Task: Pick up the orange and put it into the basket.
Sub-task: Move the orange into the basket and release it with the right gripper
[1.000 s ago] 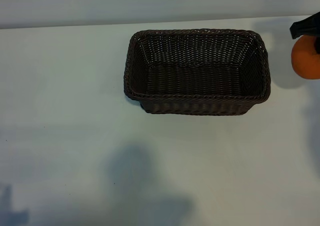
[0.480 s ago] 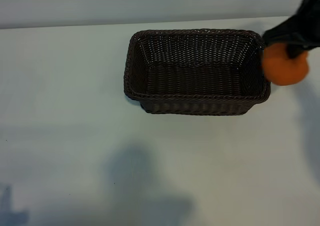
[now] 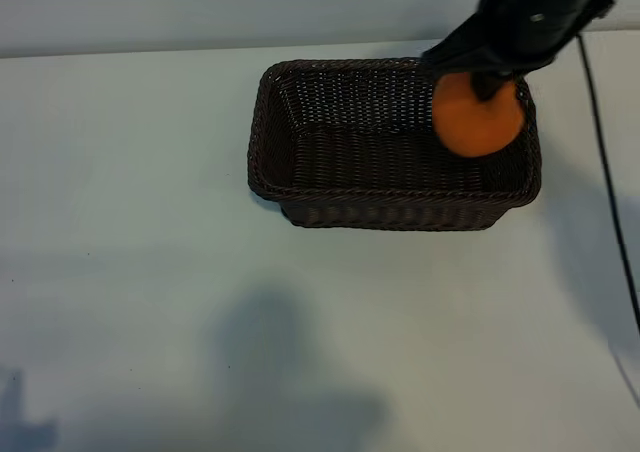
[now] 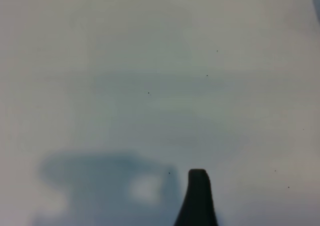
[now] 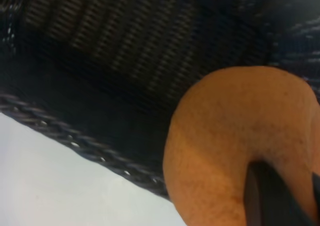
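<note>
Over the basket's (image 3: 300, 132) right end: right gripper (image 3: 487, 84) clamped on the orange (image 3: 477, 114), fingers pinching its upper part, fruit hanging in the air above the woven interior, not touching the wicker. Wrist view shows one dark finger (image 5: 272, 198) pressed against the orange skin, braided rim just beside it. Left gripper (image 4: 198, 198) off to the side over bare table (image 3: 130, 272), jaws apart, holding nothing.
</note>
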